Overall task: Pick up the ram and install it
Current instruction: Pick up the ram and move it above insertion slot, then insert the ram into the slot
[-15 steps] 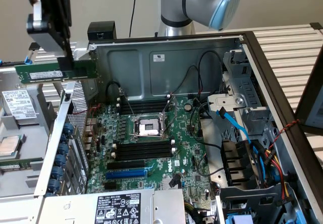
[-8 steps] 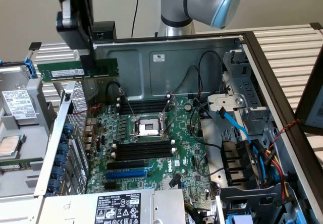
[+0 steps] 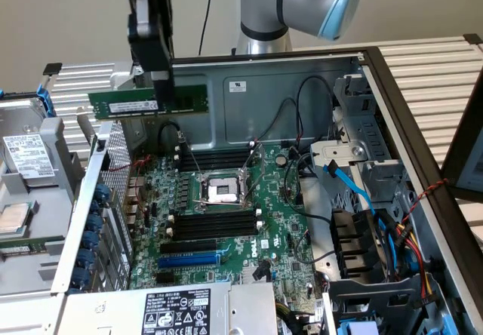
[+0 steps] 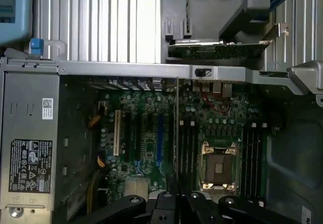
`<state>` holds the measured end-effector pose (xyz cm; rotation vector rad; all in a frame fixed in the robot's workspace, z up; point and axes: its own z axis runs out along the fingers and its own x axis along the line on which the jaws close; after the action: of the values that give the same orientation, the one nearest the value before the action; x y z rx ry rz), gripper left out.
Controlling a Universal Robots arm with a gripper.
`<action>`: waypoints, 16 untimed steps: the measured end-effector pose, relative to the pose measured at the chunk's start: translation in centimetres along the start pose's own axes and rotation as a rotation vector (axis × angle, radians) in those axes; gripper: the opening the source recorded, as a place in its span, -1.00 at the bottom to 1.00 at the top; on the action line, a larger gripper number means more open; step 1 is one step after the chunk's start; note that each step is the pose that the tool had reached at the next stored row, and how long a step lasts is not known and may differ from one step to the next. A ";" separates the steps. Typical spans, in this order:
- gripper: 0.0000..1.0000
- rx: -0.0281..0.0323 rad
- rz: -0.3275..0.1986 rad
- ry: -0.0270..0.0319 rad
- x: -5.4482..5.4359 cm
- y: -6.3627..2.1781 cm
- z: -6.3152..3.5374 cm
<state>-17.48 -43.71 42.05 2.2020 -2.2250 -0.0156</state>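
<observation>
The ram (image 3: 124, 102), a long green stick with a white label, hangs level above the back left corner of the open computer case. My gripper (image 3: 164, 102) is shut on it near its middle, with dark fingers coming down from above. In the wrist view the ram (image 4: 176, 128) runs edge-on as a thin line out from my gripper (image 4: 176, 200), over the motherboard. Black memory slots (image 3: 215, 222) lie on both sides of the CPU socket (image 3: 224, 190), well below the stick. The same slots (image 4: 187, 148) lie just beside the ram's edge line.
A blue expansion slot (image 3: 189, 260) sits in front of the memory slots. The labelled power supply (image 3: 177, 308) fills the case's near edge. Blue cables (image 3: 355, 192) and a drive cage (image 3: 362, 252) crowd the exterior view's right. A tray with parts (image 3: 26, 176) stands outside on the left.
</observation>
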 end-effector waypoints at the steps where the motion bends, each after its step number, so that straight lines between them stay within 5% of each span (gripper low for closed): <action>1: -0.76 0.0000 0.000 0.0000 0.0 -0.45 0.00; 7: -0.76 -0.0001 0.000 -0.0001 0.0 -3.05 -0.03; 16: -0.76 0.0000 0.000 -0.0001 0.0 -3.19 -0.04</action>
<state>-14.29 -43.70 42.04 2.2021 -2.2250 -0.0157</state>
